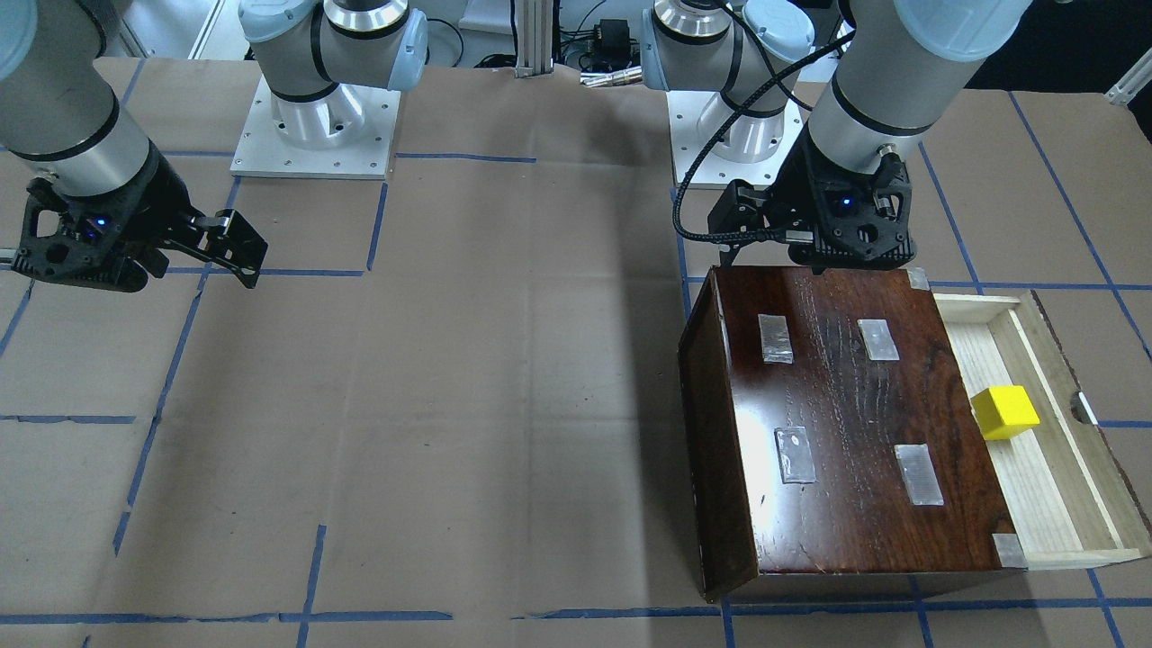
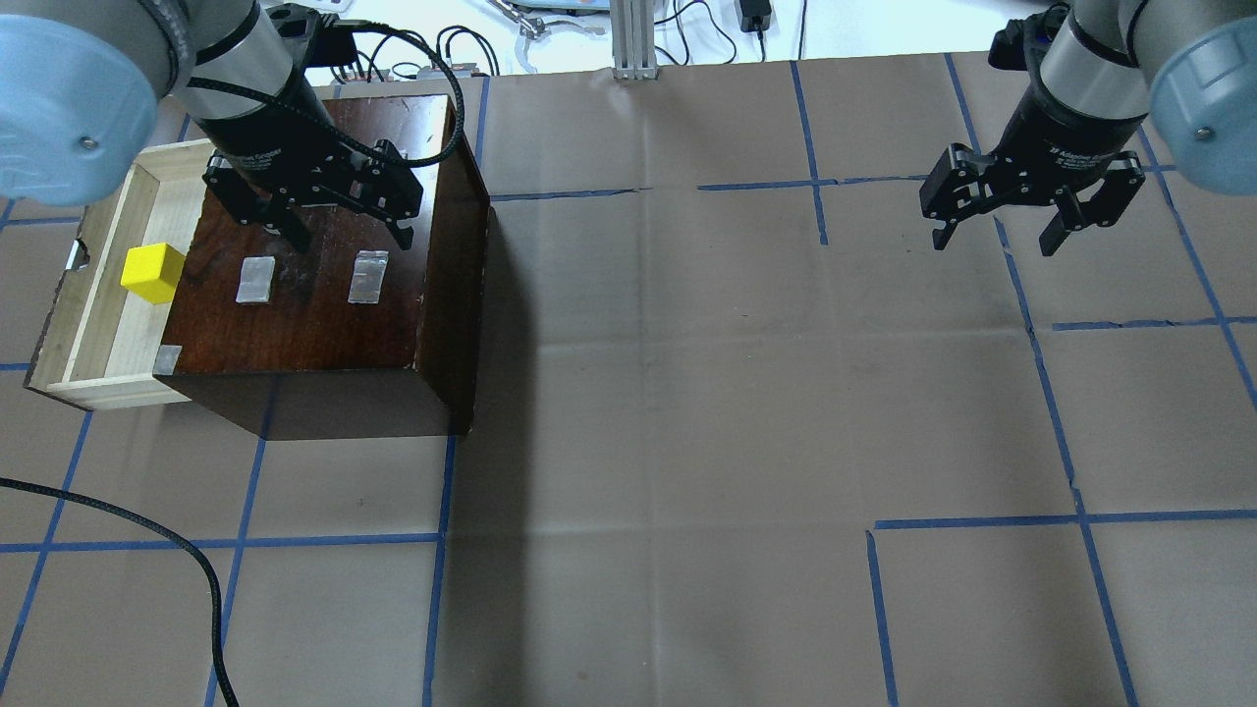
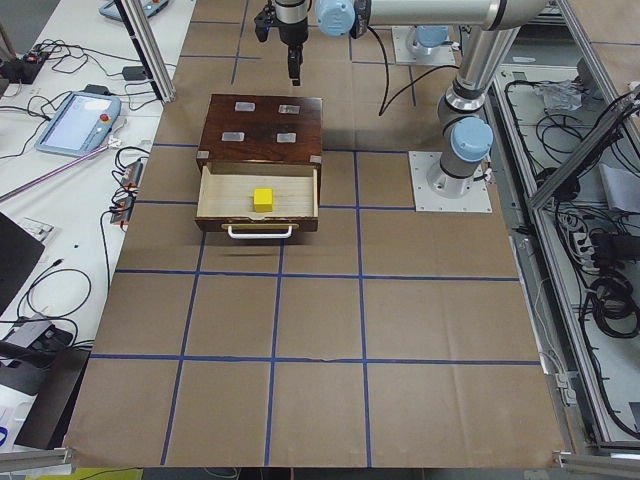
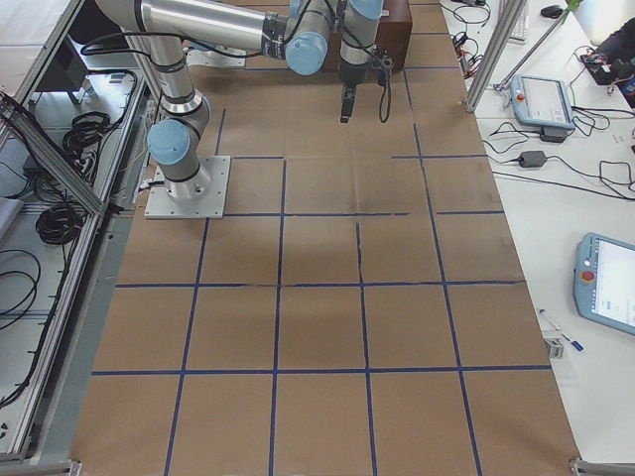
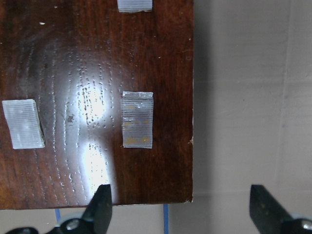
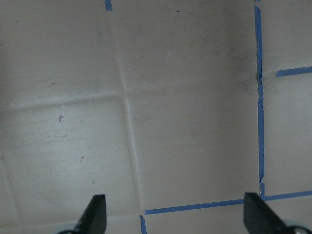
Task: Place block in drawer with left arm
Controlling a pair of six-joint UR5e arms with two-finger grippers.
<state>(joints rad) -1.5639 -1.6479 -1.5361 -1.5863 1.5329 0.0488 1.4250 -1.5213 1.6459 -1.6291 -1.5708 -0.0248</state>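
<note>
Yellow block (image 1: 1005,411) already sits in the open drawer (image 1: 1035,513), lower than the left jaws and off to their outer side. Those jaws hang wide and empty over the box (image 1: 837,432) top. Likely only withdrawal is left: stay clear of the box edge beneath. The right jaws, well apart, hang wide and empty over the counter (image 1: 504,405).

Small yellow block (image 1: 1005,411) sitting flat in open pale-wood drawer (image 1: 1035,504), near its notched front

A robotics lab: teach pendant (image 3: 75,122), loose cables (image 3: 608,292) and aluminium framing (image 3: 148,48) beside a paper-covered, tape-gridded table (image 3: 440,330)
</note>
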